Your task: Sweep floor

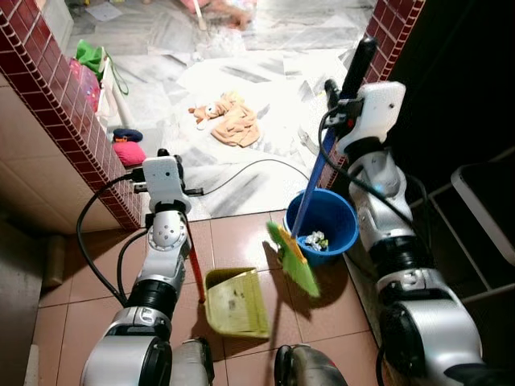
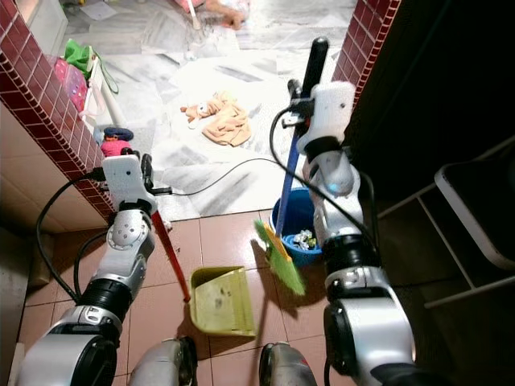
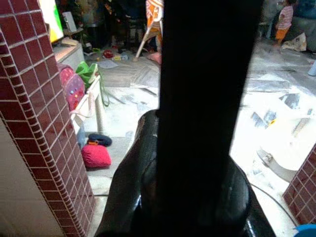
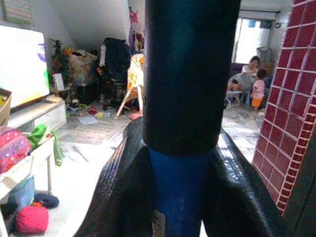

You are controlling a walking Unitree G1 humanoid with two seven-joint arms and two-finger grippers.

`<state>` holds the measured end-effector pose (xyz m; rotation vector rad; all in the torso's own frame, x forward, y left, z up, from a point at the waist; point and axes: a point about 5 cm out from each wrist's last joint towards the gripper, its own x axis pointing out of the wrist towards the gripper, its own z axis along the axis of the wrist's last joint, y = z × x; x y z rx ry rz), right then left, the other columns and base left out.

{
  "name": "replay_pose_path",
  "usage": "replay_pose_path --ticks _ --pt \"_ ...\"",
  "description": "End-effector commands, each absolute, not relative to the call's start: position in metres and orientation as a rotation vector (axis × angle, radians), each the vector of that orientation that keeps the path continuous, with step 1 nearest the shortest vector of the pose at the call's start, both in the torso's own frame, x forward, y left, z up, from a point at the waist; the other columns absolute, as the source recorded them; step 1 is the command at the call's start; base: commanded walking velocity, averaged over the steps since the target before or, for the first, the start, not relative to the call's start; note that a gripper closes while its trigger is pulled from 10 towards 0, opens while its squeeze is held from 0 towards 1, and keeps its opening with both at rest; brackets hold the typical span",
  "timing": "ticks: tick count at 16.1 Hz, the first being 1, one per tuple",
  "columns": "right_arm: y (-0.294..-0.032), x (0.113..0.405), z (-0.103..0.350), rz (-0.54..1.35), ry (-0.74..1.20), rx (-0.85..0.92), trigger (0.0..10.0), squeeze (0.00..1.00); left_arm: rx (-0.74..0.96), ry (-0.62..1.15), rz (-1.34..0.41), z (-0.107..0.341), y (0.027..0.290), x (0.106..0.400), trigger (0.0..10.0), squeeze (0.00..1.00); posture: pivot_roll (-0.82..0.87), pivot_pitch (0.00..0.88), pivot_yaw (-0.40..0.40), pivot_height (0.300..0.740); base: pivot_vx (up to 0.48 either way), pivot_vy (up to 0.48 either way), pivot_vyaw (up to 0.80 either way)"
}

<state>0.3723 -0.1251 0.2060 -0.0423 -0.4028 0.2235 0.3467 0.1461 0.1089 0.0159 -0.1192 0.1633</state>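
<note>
A yellow-green dustpan (image 1: pixel 233 301) rests on the brown tile floor just ahead of my feet. Its red handle (image 1: pixel 195 269) rises to my left gripper (image 3: pixel 197 197), which is shut on the handle's black top. My right gripper (image 4: pixel 177 197) is shut on the broom's blue shaft (image 1: pixel 310 189), just below its black grip (image 1: pixel 359 63). The green broom head (image 1: pixel 294 261) hangs tilted a little above the floor, between the dustpan and a blue bucket (image 1: pixel 342 211). Small scraps of rubbish (image 1: pixel 315 240) lie in the bucket.
Red-tiled wall ends stand at left (image 1: pixel 72 121) and right (image 1: pixel 394 24) of a doorway onto a pale marble floor. On it lie a black cable (image 1: pixel 241 169), an orange soft toy (image 1: pixel 229 121) and a pink bundle (image 1: pixel 129 151). A dark frame (image 1: pixel 483 209) stands at right.
</note>
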Motion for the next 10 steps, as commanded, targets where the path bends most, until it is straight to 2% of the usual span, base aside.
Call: replay_pose_path --ticks 1,4,6,10 --pt "-0.114 0.367 0.212 0.264 -0.463 -0.072 10.0 0.0 0.058 -0.161 0.176 0.119 0.147 0.35 10.0 0.0 -0.09 0.088 -0.029 0.74 0.0 0.0 0.0" --pt "-0.093 0.356 0.19 0.331 -0.399 -0.032 10.0 0.0 0.036 -0.186 0.214 0.117 0.151 0.345 10.0 0.0 -0.08 0.094 -0.03 0.74 0.0 0.0 0.0" --pt "-0.08 0.352 0.186 0.374 -0.353 0.074 10.0 0.0 0.033 -0.179 0.252 0.109 0.152 0.342 10.0 0.0 -0.07 0.098 -0.03 0.74 0.0 0.0 0.0" --pt "-0.086 0.358 0.205 0.338 -0.376 0.185 10.0 0.0 0.021 -0.157 0.212 0.108 0.143 0.344 10.0 0.0 -0.08 0.094 -0.031 0.74 0.0 0.0 0.0"
